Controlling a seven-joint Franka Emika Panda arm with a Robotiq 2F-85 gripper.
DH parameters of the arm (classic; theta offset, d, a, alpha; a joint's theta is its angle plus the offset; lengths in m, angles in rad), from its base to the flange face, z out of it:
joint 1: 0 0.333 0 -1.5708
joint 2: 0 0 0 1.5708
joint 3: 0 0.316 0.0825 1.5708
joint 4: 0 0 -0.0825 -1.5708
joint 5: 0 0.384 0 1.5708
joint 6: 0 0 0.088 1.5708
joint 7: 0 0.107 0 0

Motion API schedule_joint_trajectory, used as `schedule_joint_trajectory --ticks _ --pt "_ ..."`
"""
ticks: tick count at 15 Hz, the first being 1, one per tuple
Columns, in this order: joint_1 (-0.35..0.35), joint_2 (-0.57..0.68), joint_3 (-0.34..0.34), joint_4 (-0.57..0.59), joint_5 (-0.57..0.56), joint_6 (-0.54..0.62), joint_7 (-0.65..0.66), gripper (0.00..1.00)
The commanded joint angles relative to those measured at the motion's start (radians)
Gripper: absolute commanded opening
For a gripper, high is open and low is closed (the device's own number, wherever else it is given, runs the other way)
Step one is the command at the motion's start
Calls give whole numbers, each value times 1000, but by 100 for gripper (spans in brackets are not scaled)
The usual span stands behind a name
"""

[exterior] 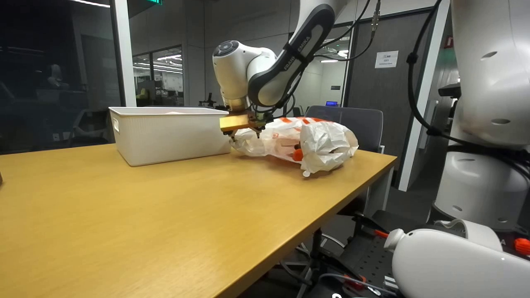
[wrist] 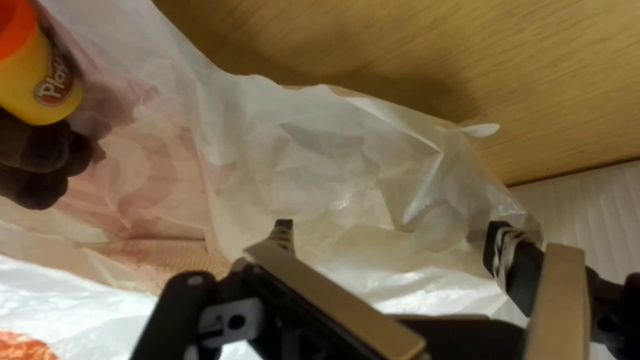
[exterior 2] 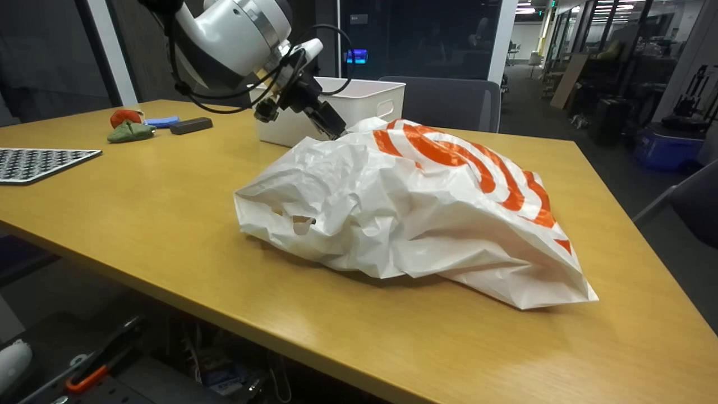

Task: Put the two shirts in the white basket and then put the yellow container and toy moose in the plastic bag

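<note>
Tool [wrist: 392, 228] over bag [exterior 2: 392, 213], near basket [exterior: 174, 136] edge

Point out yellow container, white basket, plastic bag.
Yellow container [wrist: 26, 81]: in the wrist view, on its yellow body.
White basket [exterior: 174, 137]: in an exterior view, on its long side wall.
Plastic bag [exterior 2: 406, 216]: in an exterior view, on its crumpled white middle.

I see the wooden table [exterior: 136, 223] in every view; in an exterior view a grey chair [exterior: 369, 128] stands beyond it, and I get grey walls [exterior: 244, 20], dark glass [exterior: 49, 54] and a lit window [exterior: 167, 70]. In an exterior view I look down a corridor [exterior 2: 527, 42] with ceiling lights [exterior 2: 525, 10], glass panes [exterior 2: 681, 25] along one side, and a blue bin [exterior 2: 677, 148] on the dark floor [exterior 2: 544, 112].
</note>
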Motion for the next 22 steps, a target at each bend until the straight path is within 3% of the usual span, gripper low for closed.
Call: schedule_joint_trajectory --ticks 1,8,10,11,12,14,17,22 --pt "4 18 -8 29 -32 -5 33 66" --pt "6 12 -6 30 -41 -7 46 10" --pt "1 17 -3 29 -22 1 38 4" --pt "-3 19 0 26 -5 6 28 38" --pt "-11 14 7 16 36 18 9 33" --pt "-11 10 9 4 80 23 4 38" --pt "-8 0 20 -17 168 43 -36 61" --pt "5 45 2 17 135 60 -74 99"
